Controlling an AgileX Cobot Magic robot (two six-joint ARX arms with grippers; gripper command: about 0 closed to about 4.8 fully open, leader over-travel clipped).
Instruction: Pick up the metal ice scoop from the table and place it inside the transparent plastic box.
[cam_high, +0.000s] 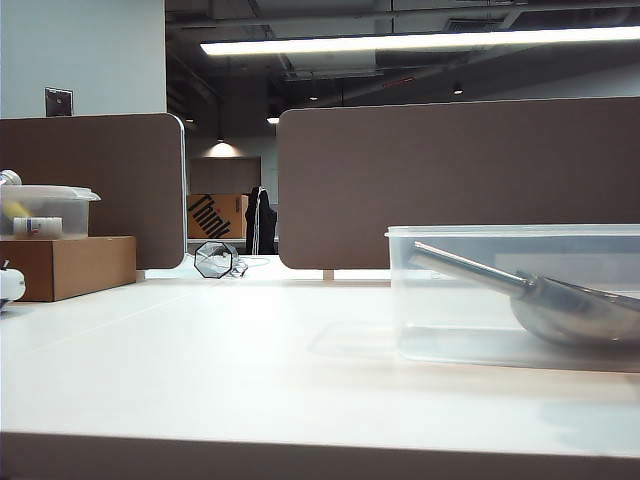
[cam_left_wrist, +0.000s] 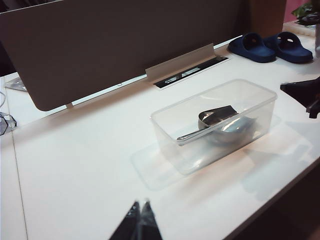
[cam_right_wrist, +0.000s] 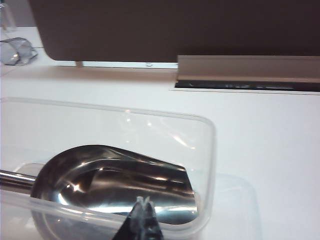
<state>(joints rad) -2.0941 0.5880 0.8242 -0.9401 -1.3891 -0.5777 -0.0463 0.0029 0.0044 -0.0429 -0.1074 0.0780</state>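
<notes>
The metal ice scoop (cam_high: 575, 310) lies inside the transparent plastic box (cam_high: 450, 300) on the white table (cam_high: 200, 360), with its handle slanting up toward the box's rim. In the left wrist view the scoop (cam_left_wrist: 220, 122) rests in the box (cam_left_wrist: 200, 155). My left gripper (cam_left_wrist: 141, 204) hangs shut and empty over bare table, well short of the box. In the right wrist view my right gripper (cam_right_wrist: 144, 200) is shut and empty, just above the near wall of the box (cam_right_wrist: 150, 114), over the scoop's bowl (cam_right_wrist: 115, 185). Neither gripper shows in the exterior view.
Brown divider panels (cam_high: 460, 180) stand along the table's far edge. A cardboard carton (cam_high: 65, 265) with a small lidded clear container (cam_high: 45, 210) on it sits at the far left. Blue slippers (cam_left_wrist: 272, 47) lie beyond the box, and a black piece of hardware (cam_left_wrist: 305, 92) juts in beside it.
</notes>
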